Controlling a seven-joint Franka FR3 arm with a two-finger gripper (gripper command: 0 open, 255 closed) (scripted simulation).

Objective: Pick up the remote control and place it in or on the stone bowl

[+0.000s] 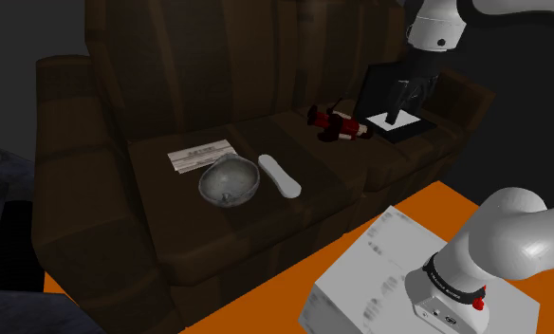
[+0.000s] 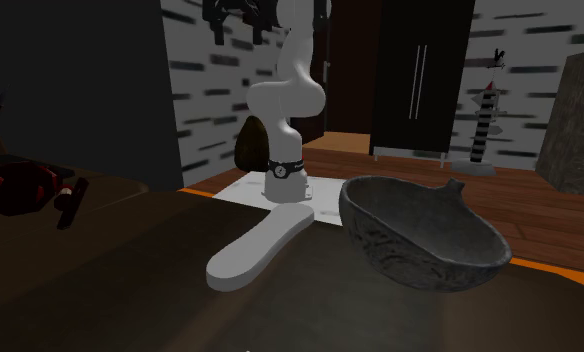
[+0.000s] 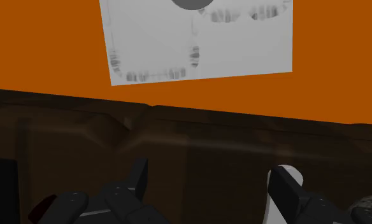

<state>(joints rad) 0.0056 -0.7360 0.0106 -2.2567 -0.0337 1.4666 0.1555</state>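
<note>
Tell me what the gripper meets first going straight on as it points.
Most likely the brown sofa seat, which lies dead ahead between the open jaws of the gripper; the white remote sits off to one side.

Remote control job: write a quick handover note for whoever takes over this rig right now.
Gripper: jaws open, empty, raised by the laptop at the shoulder view's right end of the sofa.
White remote control: flat on the sofa seat, beside the grey bowl, on its shoulder-view right.
Done: nothing; the remote control is not yet picked up.
Left: reach over, grasp it, lift it, set it in the bowl.
</note>
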